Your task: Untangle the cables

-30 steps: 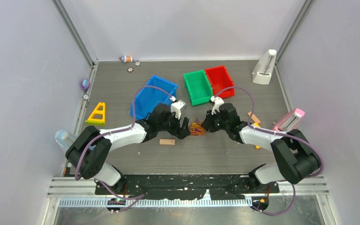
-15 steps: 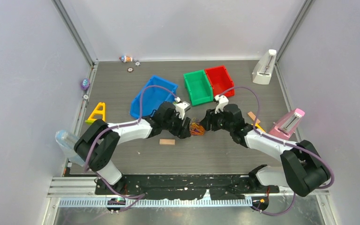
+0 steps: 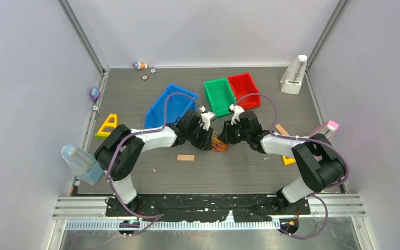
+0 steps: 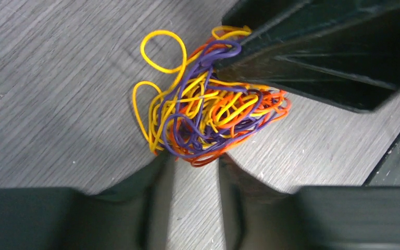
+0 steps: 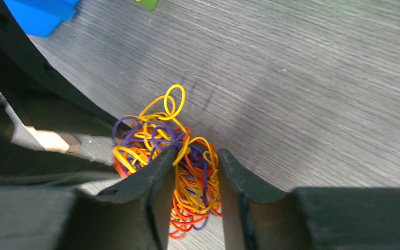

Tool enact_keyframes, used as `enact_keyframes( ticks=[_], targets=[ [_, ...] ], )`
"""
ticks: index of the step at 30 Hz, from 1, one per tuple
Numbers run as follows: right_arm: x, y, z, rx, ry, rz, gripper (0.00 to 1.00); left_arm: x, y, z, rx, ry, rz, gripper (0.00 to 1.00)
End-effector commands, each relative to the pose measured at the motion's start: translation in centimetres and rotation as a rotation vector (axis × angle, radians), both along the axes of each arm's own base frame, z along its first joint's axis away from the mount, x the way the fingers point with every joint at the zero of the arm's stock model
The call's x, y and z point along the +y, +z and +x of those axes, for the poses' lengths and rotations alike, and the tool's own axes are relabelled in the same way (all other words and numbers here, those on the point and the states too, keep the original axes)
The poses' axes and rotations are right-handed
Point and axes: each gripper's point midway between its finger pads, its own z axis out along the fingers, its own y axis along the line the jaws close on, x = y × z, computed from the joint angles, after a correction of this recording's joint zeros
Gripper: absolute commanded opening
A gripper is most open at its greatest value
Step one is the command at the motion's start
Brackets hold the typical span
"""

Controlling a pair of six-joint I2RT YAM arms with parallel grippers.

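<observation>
The cables are one fist-sized tangle of orange-red, yellow and purple strands lying mid-table between both grippers. My left gripper comes at it from the left. In the left wrist view its jaws stand part-way open, the tips just touching the tangle at its near edge, with bare table between the fingers. My right gripper comes from the right. In the right wrist view its fingers straddle a loose bunch of strands, open around them; the rest of the tangle bulges out to the left.
Behind the grippers stand a blue bin, a green bin and a red bin. A small wooden block lies just left-front of the tangle. A yellow triangle and a plastic bottle are at the left.
Both grippers have closed in on the tangle. The left jaws have narrowed. The right jaws went from shut to open around some strands.
</observation>
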Motion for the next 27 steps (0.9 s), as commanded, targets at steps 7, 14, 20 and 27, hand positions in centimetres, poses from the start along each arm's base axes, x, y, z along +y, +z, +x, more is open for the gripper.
enact_keyframes(
  ticks=[7, 14, 20, 27],
  targets=[
    [1.3, 1.3, -1.5, 0.002, 0.072, 0.096, 0.06, 0.0, 1.2, 1.2, -0.024, 0.036, 0.022, 0.00],
    [-1.3, 2.4, -0.2, -0.079, -0.074, 0.028, 0.05, 3.0, 2.7, 2.4, -0.123, 0.148, 0.027, 0.00],
    [-6.1, 3.1, 1.2, -0.157, -0.319, -0.070, 0.06, 5.7, 4.2, 3.7, -0.195, 0.269, -0.020, 0.00],
    [-10.8, 3.2, 1.6, -0.166, -0.552, -0.151, 0.05, 8.9, 6.0, 4.5, -0.289, 0.406, -0.034, 0.00]
  ],
)
